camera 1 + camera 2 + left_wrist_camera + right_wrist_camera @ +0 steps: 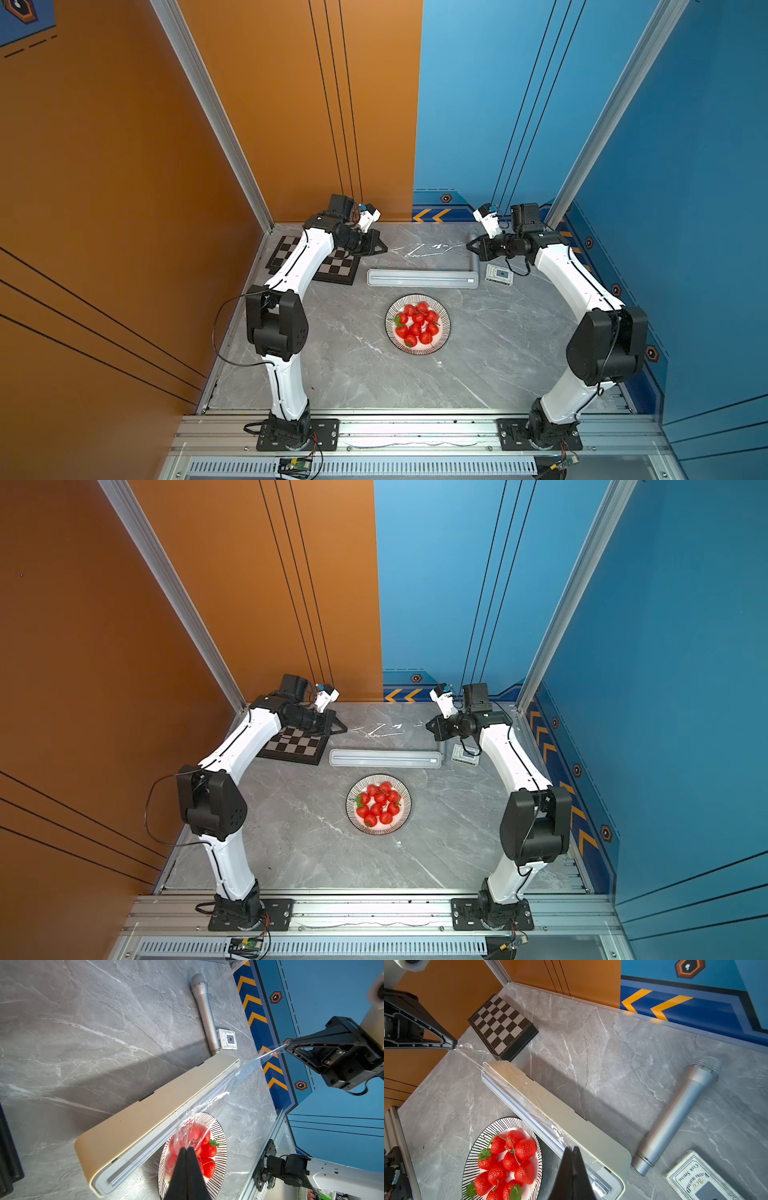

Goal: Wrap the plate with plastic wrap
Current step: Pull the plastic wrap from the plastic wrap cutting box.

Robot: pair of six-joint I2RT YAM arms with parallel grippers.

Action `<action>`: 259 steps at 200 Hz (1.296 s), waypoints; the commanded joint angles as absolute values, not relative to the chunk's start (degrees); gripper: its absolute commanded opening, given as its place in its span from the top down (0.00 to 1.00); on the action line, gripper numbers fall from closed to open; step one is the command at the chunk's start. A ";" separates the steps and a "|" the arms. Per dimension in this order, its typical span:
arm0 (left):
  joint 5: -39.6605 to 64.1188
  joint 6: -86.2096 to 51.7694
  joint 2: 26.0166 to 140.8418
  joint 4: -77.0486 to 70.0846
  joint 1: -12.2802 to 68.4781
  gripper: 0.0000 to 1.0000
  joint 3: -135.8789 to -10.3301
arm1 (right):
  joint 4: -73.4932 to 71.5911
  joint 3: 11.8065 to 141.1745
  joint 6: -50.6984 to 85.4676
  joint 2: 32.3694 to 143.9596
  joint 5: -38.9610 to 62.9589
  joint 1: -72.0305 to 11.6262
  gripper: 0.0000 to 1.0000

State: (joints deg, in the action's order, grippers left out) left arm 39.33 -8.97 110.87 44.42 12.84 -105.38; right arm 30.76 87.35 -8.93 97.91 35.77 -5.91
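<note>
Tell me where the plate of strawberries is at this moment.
In both top views the plate sits near the middle of the table, just on the near side of the long plastic wrap box; the chessboard lies farther back on the left.

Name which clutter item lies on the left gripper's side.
The chessboard, the checkered square; the microphone and card box lie by the right gripper.

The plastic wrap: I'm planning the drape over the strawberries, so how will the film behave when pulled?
Probably floppy and very light: the plastic wrap is stretched only because the left hand and right hand pinch its corners. It crinkles at both pinches, so it may bunch or cling to itself once slack.
</note>
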 commanded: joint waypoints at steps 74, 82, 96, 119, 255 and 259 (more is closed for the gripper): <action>38.81 -10.63 107.93 44.45 13.10 1.00 -109.36 | 27.61 90.77 -6.67 94.66 36.30 -5.37 1.00; 38.76 -10.82 107.94 44.47 13.10 1.00 -109.69 | 27.60 90.97 -6.59 94.66 36.21 -5.45 1.00; 38.85 -10.98 107.95 44.45 13.10 1.00 -110.28 | 27.68 91.68 -6.42 94.75 36.21 -5.44 1.00; 38.85 -11.25 107.88 44.43 13.10 1.00 -110.99 | 27.69 92.43 -6.20 94.60 36.21 -5.48 1.00; 38.41 -12.48 107.12 44.47 13.18 1.00 -116.07 | 27.69 95.89 -4.75 91.85 33.83 -5.62 1.00; 38.34 -12.48 107.12 44.44 13.18 1.00 -116.25 | 27.69 95.99 -4.75 91.72 33.79 -5.62 1.00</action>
